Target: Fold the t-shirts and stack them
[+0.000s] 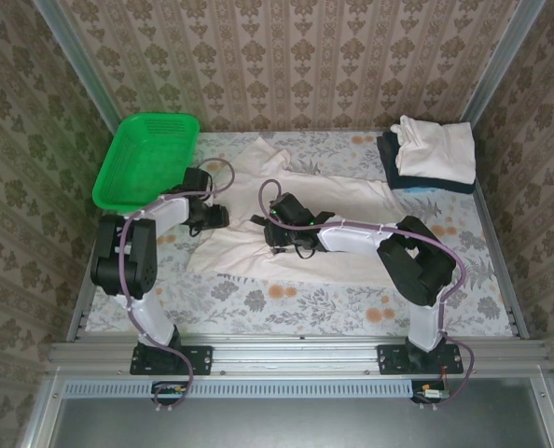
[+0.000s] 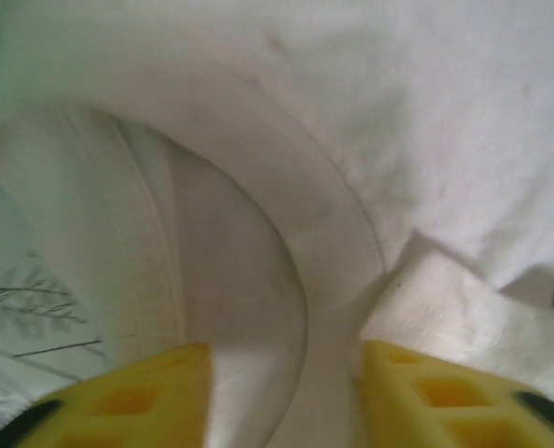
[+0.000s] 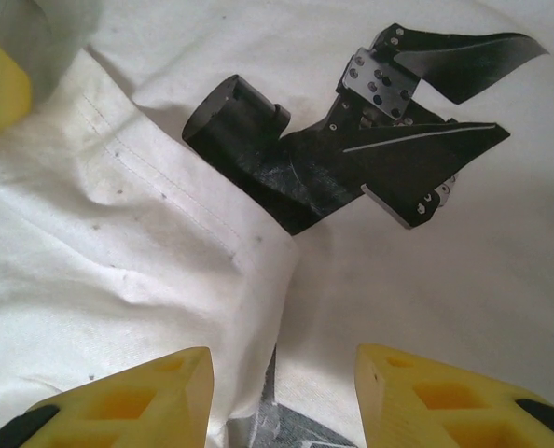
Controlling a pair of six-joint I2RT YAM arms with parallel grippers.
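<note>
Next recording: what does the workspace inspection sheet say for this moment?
Surface: floral-covered table, bare along the near edge.
Job's things: cream t-shirt spread out mid-table; folded cream t-shirt on top of a folded navy t-shirt, far right corner.
Clutter: green basket, far left, looks empty.
Grippers: left pincer and right pincer both open, low over the spread shirt.
Cables: purple cables run along both arms, looping at the wrists.
Surroundings: patterned wallpaper, metal frame.

Navy tee (image 1: pixel 386 155) mostly hid. under cream tee (image 1: pixel 440 149)
</note>
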